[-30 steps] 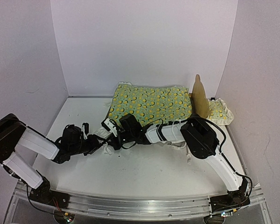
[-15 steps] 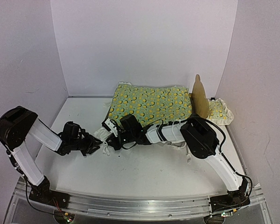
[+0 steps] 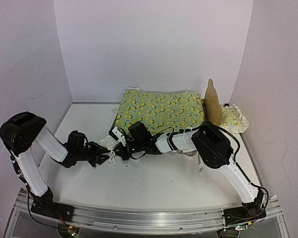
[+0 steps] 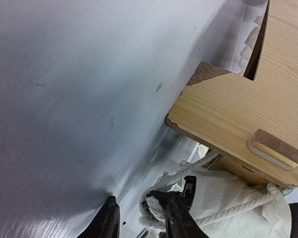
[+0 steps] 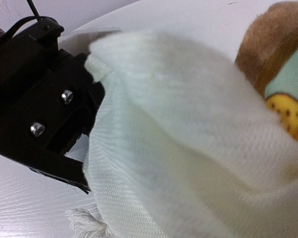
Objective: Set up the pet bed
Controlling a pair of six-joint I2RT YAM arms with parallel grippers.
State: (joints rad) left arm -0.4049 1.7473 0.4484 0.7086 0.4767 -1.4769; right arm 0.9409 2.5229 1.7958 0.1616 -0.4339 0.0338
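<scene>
The lemon-print blanket (image 3: 161,110) hides the pet bed (image 3: 212,103) in the top view, except the headboard at the blanket's right end; the left wrist view cuts its plywood frame off at the top and right edges. At the blanket's front left corner, the white cloth (image 5: 188,139) fills the right wrist view out of focus and covers the fingertips of the right gripper (image 3: 120,143). The left gripper (image 4: 141,223) is cut off at the bottom edge of its own view.

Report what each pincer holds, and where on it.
Right pincer is shut on the white cloth at the blanket's front left corner. Left pincer is open beside the fringe, clamping nothing visible.
</scene>
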